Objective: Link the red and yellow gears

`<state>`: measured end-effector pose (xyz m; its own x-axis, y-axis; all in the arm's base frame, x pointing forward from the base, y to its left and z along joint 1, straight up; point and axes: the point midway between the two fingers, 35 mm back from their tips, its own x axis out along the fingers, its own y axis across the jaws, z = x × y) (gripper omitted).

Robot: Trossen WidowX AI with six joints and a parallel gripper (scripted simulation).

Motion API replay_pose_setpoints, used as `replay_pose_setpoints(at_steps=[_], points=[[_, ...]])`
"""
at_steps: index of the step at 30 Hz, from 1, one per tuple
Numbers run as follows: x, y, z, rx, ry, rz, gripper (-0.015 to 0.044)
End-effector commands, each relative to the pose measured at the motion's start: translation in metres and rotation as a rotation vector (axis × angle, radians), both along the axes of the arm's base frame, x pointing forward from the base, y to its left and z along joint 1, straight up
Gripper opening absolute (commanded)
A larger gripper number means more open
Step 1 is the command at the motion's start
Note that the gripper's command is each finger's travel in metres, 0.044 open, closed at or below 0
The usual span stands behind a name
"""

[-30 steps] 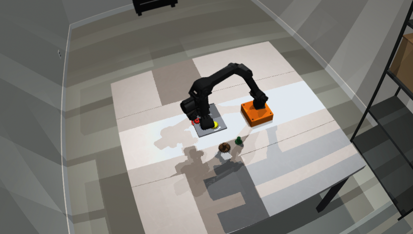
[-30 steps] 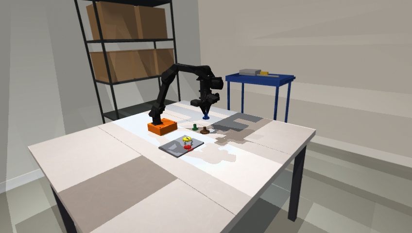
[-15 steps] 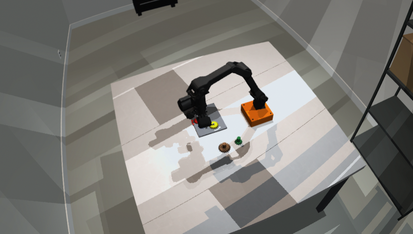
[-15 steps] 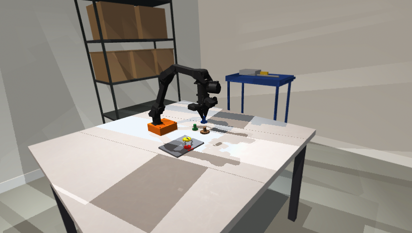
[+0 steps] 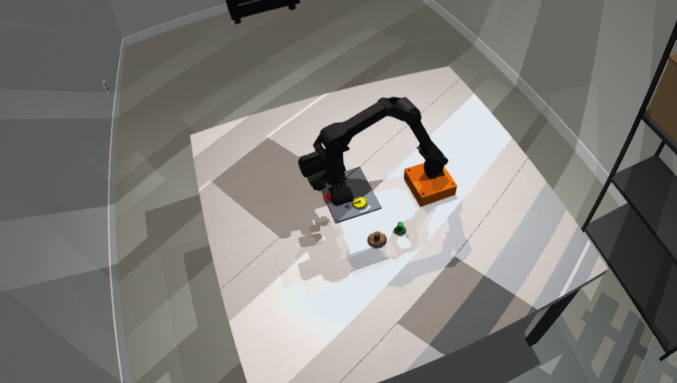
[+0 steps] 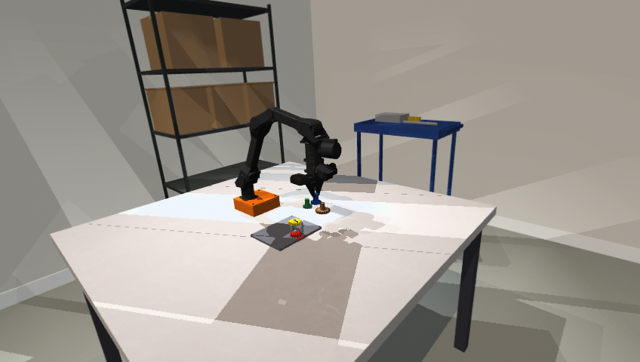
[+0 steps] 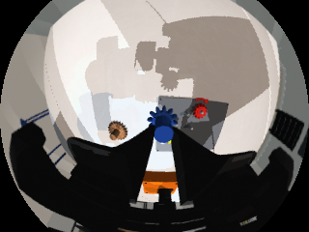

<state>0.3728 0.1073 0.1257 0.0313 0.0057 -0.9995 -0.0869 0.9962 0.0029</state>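
My gripper (image 6: 316, 194) (image 7: 162, 130) is shut on the upright knob of a blue gear (image 6: 315, 202) (image 7: 161, 117), held in the air. In the wrist view the gear overlaps the left part of the grey board (image 5: 340, 215) (image 6: 269, 240) (image 7: 219, 113); its height is hard to tell. The red gear (image 5: 328, 197) (image 6: 295, 234) (image 7: 197, 111) and the yellow gear (image 5: 359, 203) (image 6: 294, 221) are on the board. The arm hides part of the board in the top view. Small pegs (image 7: 188, 127) show near the red gear. A brown gear (image 5: 377, 239) (image 6: 322, 210) and a smaller green gear (image 5: 400, 230) (image 6: 307, 204) stand on the table.
The orange arm base (image 5: 429, 189) (image 6: 256, 204) (image 7: 159, 188) sits on the table beyond the board's yellow-gear side. The brown and green gears stand close to each other outside the board. A shelf rack (image 6: 175, 134) and a blue side table (image 6: 408, 129) stand away from the work table.
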Motion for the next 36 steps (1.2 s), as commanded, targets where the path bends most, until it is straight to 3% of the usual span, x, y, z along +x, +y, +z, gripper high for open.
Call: replay_pose_setpoints(at_steps=[1, 36], points=[[-0.001, -0.008, -0.004, 0.003, -0.001, 0.002, 0.0000], [-0.007, -0.069, -0.046, -0.002, 0.000, 0.002, 0.0000]])
